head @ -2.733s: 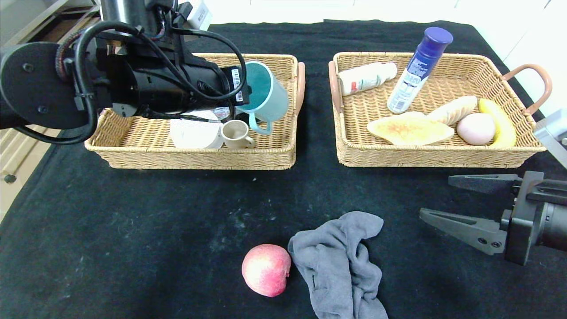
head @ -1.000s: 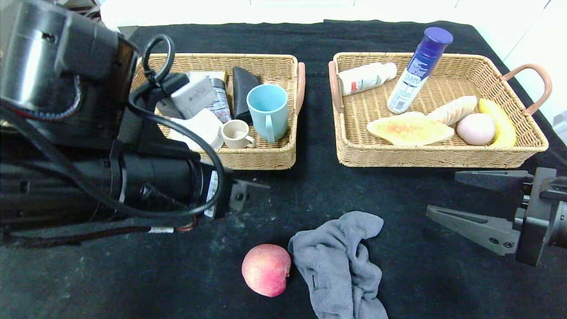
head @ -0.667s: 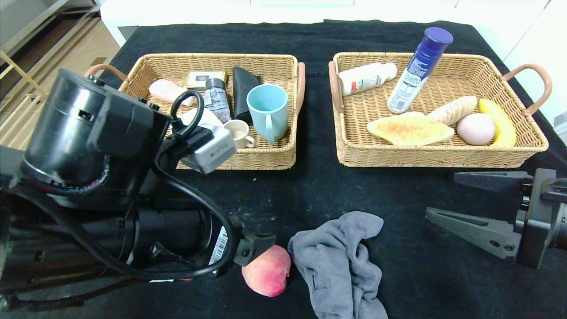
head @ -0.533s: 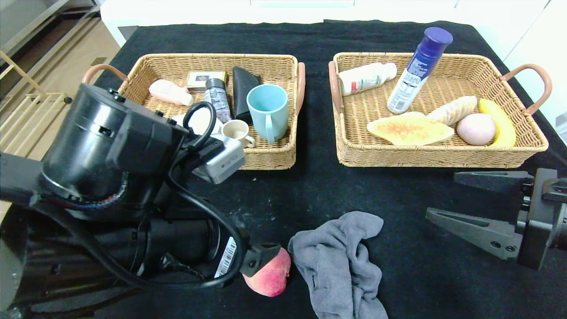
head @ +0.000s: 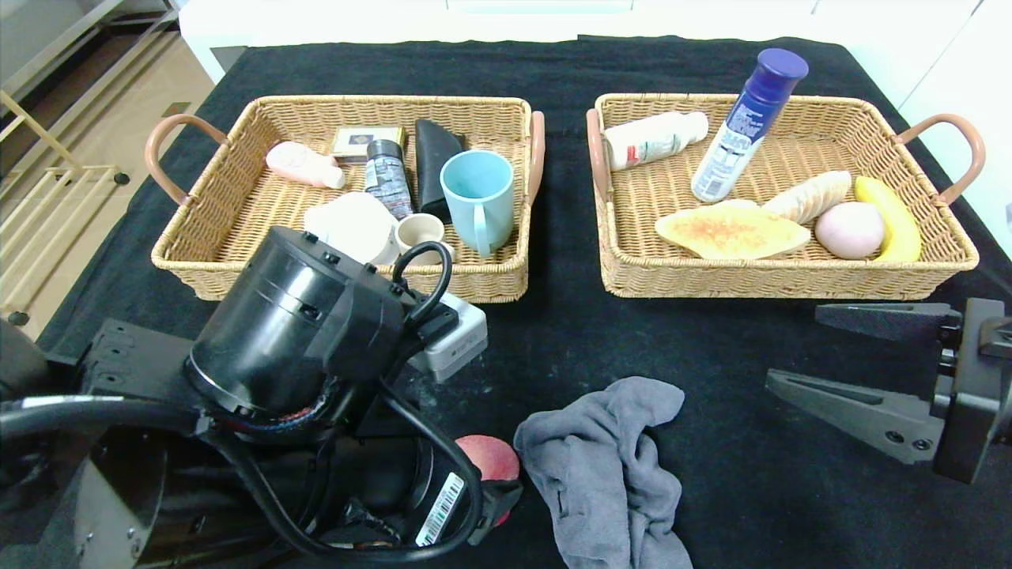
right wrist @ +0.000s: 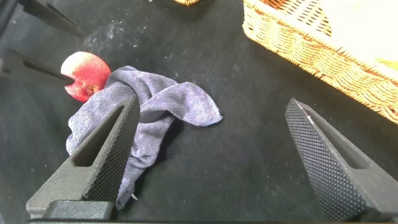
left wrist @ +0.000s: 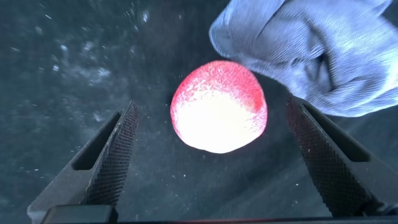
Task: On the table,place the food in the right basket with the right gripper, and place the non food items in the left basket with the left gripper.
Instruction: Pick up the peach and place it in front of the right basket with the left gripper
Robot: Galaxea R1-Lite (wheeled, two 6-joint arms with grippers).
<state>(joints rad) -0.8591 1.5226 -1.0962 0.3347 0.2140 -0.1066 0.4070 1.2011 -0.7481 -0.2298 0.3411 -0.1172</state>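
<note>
Head view: the desk [head: 553,348] has a black cloth on it. The left basket [head: 237,261] sits at 11 o'clock and the right basket [head: 791,276] at 1 o'clock. In the left basket are a blue mug [head: 478,197], a small cup [head: 421,231], a white bowl [head: 352,227], a dark can [head: 387,175], a black thing [head: 437,154], a small box [head: 360,143] and a pink thing [head: 302,164]. In the right basket are a spray can [head: 747,122], a white bottle [head: 655,138], a flat bread [head: 731,229], a striped roll [head: 808,196], a pale pink ball [head: 848,229] and a banana [head: 889,217]. The big black left arm [head: 285,411] fills the 7 o'clock corner and hides most of the peach [head: 490,457] at 6 o'clock. Only the top of the peach shows. A grey cloth [head: 609,466] lies just at the peach's 3 o'clock side. The right gripper [head: 854,367] hangs at 4 o'clock, well apart from the cloth, its jaws spread wide.

Left wrist view: the left gripper [left wrist: 217,152] is over the peach [left wrist: 219,107]. Its jaws are spread wide, one on each side of the peach, and they do not touch it. The grey cloth [left wrist: 317,50] touches the peach.

Right wrist view: the right gripper [right wrist: 214,155] has its jaws spread, with part of the grey cloth and bare desk between them. Past them lie the rest of the grey cloth [right wrist: 143,124] and the peach [right wrist: 84,74], with the left gripper's tips on either side of the peach. A corner of the right basket [right wrist: 311,43] shows too.
</note>
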